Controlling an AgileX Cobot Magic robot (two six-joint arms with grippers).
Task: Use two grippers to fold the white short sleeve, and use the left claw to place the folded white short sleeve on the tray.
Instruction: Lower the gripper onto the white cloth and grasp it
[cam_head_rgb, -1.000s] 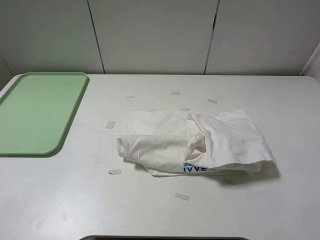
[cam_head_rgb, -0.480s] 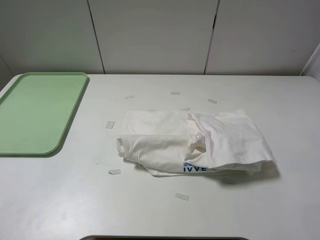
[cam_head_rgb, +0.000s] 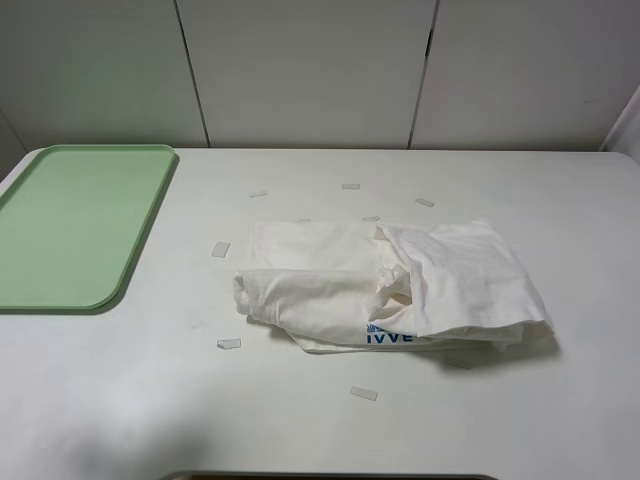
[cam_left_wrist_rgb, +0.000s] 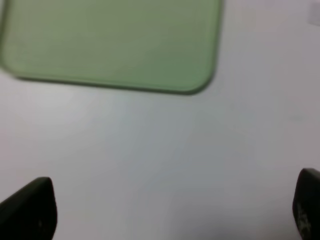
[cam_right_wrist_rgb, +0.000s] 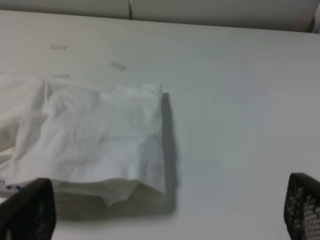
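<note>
Progress looks slight, judged from how things lie. The white T-shirt (cam_head_rgb: 400, 285) sits right of the middle of the table (cam_head_rgb: 150, 400) in a loose, rumpled bundle. One layer is thrown over another, a fold bulges along its left side, and the blue "IVVE" print (cam_head_rgb: 390, 338) peeks out at the near edge. It is doubled over but not squared up, so I would call the fold unfinished. The pale green tray (cam_head_rgb: 70, 230) lies at the far left, well apart from the shirt, with nothing on it, so the placing step is not yet done. Small tape strips (cam_head_rgb: 229, 344) are scattered around the shirt.

Neither arm shows in the high view. The left gripper (cam_left_wrist_rgb: 170, 210) has its fingers spread wide with nothing between them. It hangs over bare table with a rounded tray corner ahead, though that view is blurred and I may be missing detail. The right gripper (cam_right_wrist_rgb: 165, 210) is likewise spread wide and empty, facing the shirt's right edge but apart from the cloth.

What remains is tidying the fold with both grippers, then the left one carrying the shirt across to the tray.
</note>
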